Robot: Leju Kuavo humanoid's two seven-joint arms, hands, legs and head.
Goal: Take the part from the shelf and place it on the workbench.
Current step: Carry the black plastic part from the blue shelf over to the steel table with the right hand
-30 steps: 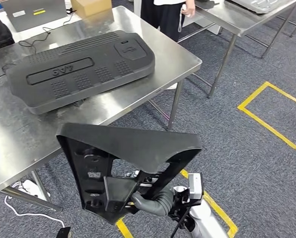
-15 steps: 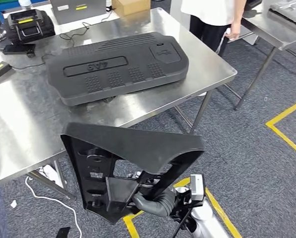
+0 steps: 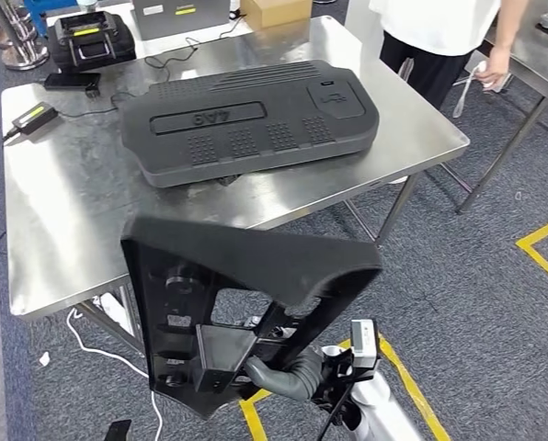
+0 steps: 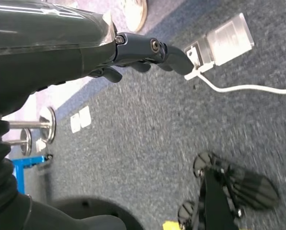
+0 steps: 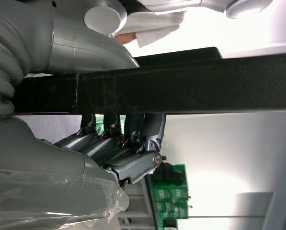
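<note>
Ahead of my right robot hand (image 5: 123,143), clenched round the part (image 3: 244,294), the worktop (image 3: 70,211) edge risks snagging its overhang.

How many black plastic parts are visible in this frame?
2: a triangular bracket held in the right robot hand, and a long flat cover lying on the steel table. Others may be out of view.
</note>
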